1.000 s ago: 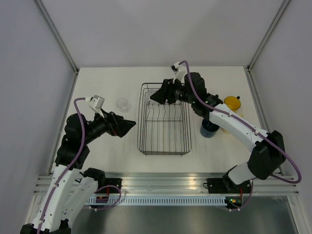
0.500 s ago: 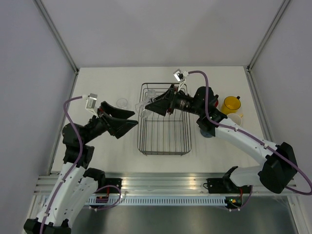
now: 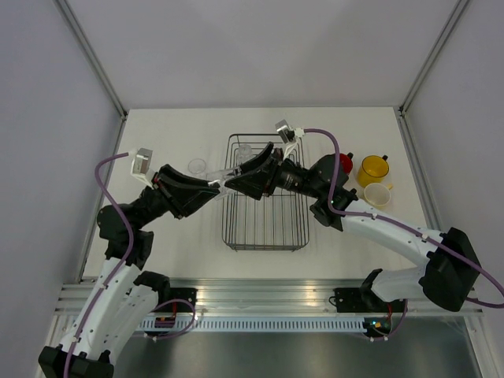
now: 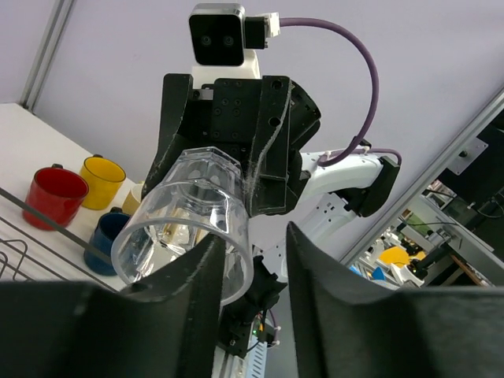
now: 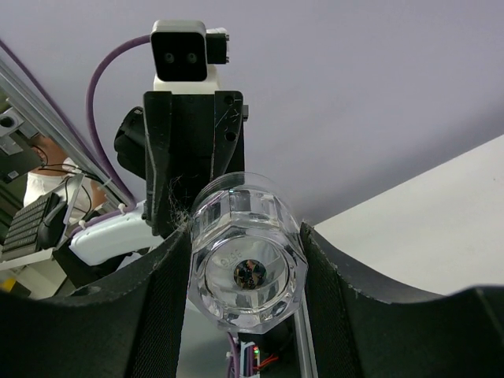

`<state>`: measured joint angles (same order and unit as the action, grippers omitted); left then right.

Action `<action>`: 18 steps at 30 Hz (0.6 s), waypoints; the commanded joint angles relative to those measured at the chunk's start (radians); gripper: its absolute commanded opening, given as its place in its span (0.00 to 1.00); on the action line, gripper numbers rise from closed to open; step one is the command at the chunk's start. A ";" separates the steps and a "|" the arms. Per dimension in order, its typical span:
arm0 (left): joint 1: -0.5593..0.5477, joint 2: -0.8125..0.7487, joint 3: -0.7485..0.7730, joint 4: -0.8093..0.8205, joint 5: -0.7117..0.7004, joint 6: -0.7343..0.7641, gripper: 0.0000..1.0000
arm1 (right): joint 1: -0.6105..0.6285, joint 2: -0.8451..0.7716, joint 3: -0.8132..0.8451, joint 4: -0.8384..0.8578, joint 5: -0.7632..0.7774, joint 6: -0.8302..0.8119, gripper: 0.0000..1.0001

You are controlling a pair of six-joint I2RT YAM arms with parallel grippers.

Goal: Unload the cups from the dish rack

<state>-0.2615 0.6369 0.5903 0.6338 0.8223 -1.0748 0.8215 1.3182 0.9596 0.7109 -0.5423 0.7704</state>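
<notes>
Aloft, tumbler (image 4: 185, 228) in right hand (image 5: 246, 266), seemingly gripped

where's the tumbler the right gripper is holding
Top view: the glass tumbler hangs over the left edge of the dish rack, clamped in the right gripper, facing the left gripper.

White table (image 3: 189, 130) with a dark wire dish rack (image 3: 265, 224) at its centre. A clear glass (image 3: 197, 166) stands left of it; a red mug (image 3: 346, 161), yellow mug (image 3: 373, 168), cream mug (image 3: 378, 194) and blue mug (image 4: 110, 236) stand right.
</notes>
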 commanded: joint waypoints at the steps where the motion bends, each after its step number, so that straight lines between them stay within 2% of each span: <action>1: -0.005 -0.002 0.014 0.056 0.011 -0.011 0.38 | 0.016 -0.008 -0.012 0.107 0.015 -0.003 0.29; 2: -0.007 0.000 0.013 0.058 0.009 -0.010 0.32 | 0.024 -0.007 -0.015 0.114 0.013 -0.006 0.28; 4: -0.005 0.004 0.019 0.040 0.002 -0.005 0.29 | 0.031 -0.008 -0.022 0.130 0.012 -0.011 0.28; 8: -0.007 0.014 0.043 -0.057 -0.025 0.059 0.02 | 0.054 -0.010 -0.035 0.139 0.012 -0.014 0.29; 11: -0.008 0.010 0.043 -0.068 -0.028 0.073 0.02 | 0.056 -0.010 -0.041 0.144 0.008 -0.017 0.31; 13: -0.008 0.004 0.043 -0.083 -0.032 0.082 0.02 | 0.056 -0.014 -0.048 0.137 0.019 -0.037 0.57; 14: -0.008 0.000 0.045 -0.098 -0.038 0.102 0.02 | 0.054 -0.028 -0.064 0.131 0.043 -0.046 0.75; 15: -0.008 -0.009 0.048 -0.114 -0.049 0.114 0.02 | 0.054 -0.034 -0.068 0.096 0.089 -0.068 0.98; 18: -0.008 -0.035 0.063 -0.206 -0.083 0.182 0.02 | 0.053 -0.079 -0.070 -0.037 0.182 -0.132 0.98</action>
<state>-0.2668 0.6289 0.6010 0.4980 0.7944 -1.0065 0.8707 1.2987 0.8936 0.7391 -0.4500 0.7132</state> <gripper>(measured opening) 0.046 0.976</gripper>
